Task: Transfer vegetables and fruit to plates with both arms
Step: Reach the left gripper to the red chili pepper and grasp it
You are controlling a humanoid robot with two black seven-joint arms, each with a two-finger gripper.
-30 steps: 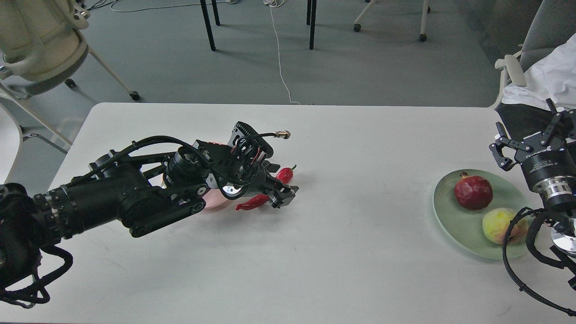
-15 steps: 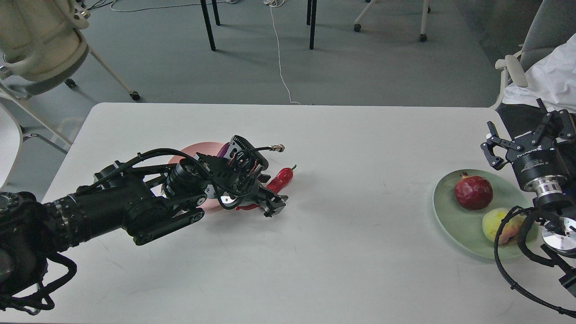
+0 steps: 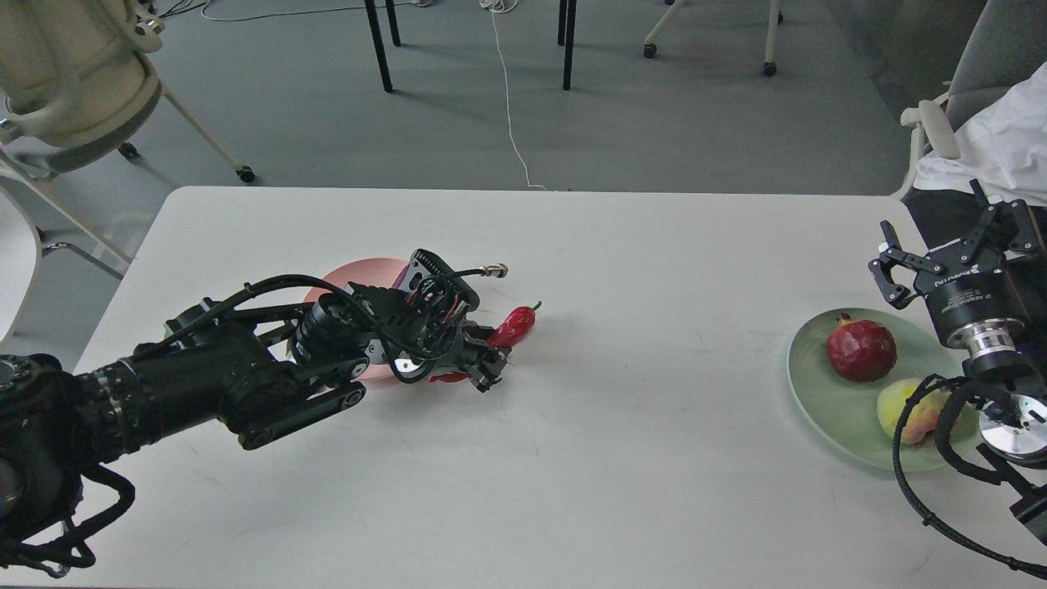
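Note:
The red chili pepper point(image 3: 514, 325) lies on the white table just right of the pale pink plate point(image 3: 353, 274). My left gripper point(image 3: 491, 370) is down over the chili's middle. Its fingers are dark and I cannot tell whether they are closed on it. A sliver of the purple eggplant point(image 3: 402, 276) shows on the pink plate, mostly hidden behind my left wrist. The pomegranate point(image 3: 860, 350) and the yellow-green fruit point(image 3: 904, 409) lie on the pale green plate point(image 3: 818, 393) at the right. My right gripper point(image 3: 949, 241) is open and empty, raised above the green plate's far right side.
The right arm's cables loop over the green plate's right rim point(image 3: 924, 425). A beige office chair point(image 3: 65, 82) stands off the table's far left corner. A seat with white cloth point(image 3: 998, 139) is at the far right. Chair and table legs stand on the floor beyond.
My left gripper has moved left and lower onto the chili, uncovering the pink plate's far rim. The chili has barely shifted. My right gripper has drifted slightly left.

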